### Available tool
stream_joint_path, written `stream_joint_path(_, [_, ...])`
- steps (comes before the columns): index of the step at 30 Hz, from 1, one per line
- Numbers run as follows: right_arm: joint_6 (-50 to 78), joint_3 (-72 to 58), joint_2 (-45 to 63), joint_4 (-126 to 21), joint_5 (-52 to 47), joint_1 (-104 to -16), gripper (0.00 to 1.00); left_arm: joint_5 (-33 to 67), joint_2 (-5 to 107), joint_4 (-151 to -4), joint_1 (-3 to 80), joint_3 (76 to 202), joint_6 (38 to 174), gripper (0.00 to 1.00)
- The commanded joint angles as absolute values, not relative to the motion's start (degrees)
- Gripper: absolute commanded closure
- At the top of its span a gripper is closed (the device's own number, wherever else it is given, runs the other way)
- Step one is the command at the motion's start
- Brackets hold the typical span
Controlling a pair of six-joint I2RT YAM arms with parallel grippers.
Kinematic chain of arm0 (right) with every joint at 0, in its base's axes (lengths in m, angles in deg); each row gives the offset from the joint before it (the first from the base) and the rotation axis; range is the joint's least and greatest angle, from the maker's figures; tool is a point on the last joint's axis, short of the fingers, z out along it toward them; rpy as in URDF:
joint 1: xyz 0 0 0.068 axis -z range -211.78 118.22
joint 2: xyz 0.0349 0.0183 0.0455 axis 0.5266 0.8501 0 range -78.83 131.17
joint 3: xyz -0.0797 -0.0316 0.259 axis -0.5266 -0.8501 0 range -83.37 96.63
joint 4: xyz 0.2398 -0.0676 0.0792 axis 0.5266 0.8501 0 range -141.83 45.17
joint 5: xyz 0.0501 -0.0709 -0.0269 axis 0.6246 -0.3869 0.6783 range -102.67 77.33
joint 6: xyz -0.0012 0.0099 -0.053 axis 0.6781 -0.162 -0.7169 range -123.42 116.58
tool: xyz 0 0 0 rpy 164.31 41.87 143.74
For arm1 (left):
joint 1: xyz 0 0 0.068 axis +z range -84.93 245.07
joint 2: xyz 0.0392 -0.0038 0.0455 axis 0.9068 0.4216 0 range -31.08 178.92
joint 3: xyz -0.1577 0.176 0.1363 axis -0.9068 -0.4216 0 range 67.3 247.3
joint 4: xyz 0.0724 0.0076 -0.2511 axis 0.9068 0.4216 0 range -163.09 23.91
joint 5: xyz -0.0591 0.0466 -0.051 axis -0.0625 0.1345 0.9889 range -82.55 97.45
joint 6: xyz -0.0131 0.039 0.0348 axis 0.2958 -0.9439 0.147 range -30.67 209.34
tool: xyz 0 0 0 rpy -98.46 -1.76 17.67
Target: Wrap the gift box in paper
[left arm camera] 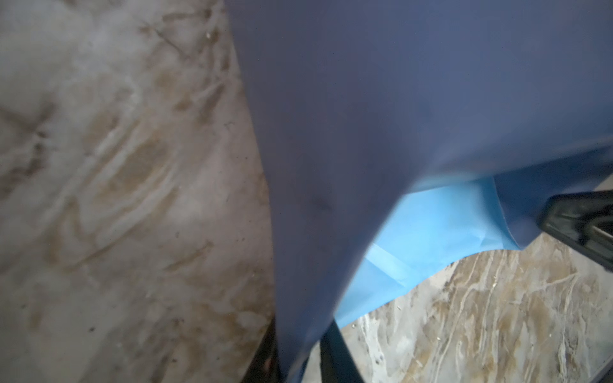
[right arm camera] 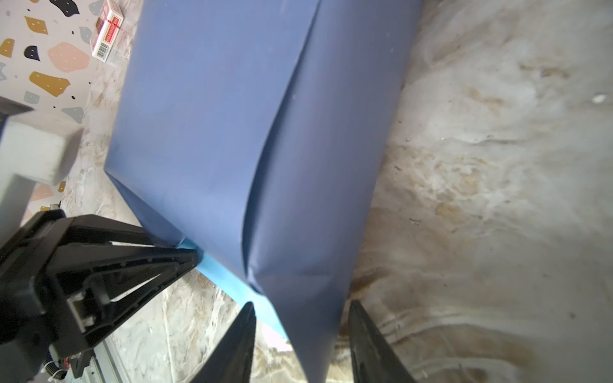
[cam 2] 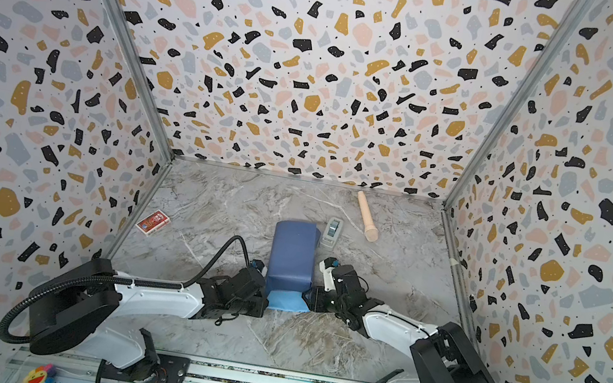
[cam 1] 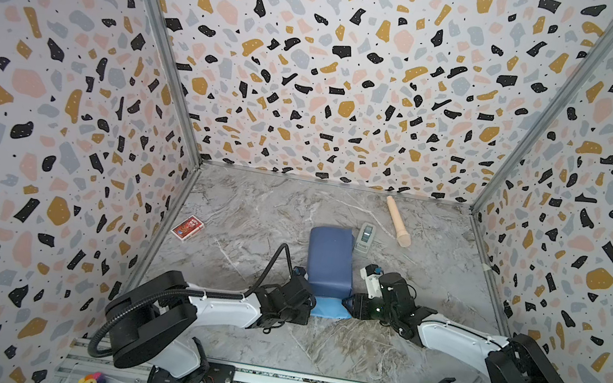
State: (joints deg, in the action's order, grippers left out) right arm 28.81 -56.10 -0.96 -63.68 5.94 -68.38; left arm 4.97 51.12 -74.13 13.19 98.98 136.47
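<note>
Blue paper [cam 1: 329, 259] lies in the middle of the counter [cam 1: 313, 341], folded over like a long soft tube. The box must be inside it, but I cannot see the box at all. The tube's long way runs from the robot toward the back wall. A light blue flap [cam 1: 327, 308] sticks out flat on the counter at the near end.

Both hands are at that near end, one at each corner, and both are about as near. The paper stretches away from them, toward the back. The left hand [right arm camera: 189, 257] touches the left corner with its tips. In the left wrist view, paper runs between its fingers [left arm camera: 335, 351], but I cannot tell if they squeeze it. The right hand [right arm camera: 302, 303] is released. Its two fingers stand on either side of the right corner with small gaps showing, so it grasps nothing.

I think the next job is closing this near end by pushing the corners toward each other.

The counter looks like smooth, hard grey marble. A red card pack [cam 1: 187, 228] lies well off to the left. A grey tape holder [cam 1: 364, 238] sits just beside the tube's far right corner, with a tan stick [cam 1: 397, 221] behind it. The walls are white with coloured spots.
</note>
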Motion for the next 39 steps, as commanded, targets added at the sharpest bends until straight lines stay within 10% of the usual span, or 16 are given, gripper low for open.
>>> stream_joint_path(1, [27.9, -56.4, -2.9, -62.1, 5.4, -68.3, 0.53, 5.9, 47.5, -71.5, 13.3, 97.0, 134.0, 0.67])
stream_joint_path(11, [29.1, -55.2, 0.0, -63.9, 3.7, -70.3, 0.49, 6.1, 41.8, -69.3, 16.8, 99.3, 126.4, 0.41])
stream_joint_path(39, [27.2, -50.4, 8.3, -63.5, -7.5, -70.9, 0.67, -1.3, 56.9, -72.8, 17.9, 105.6, 126.5, 0.84])
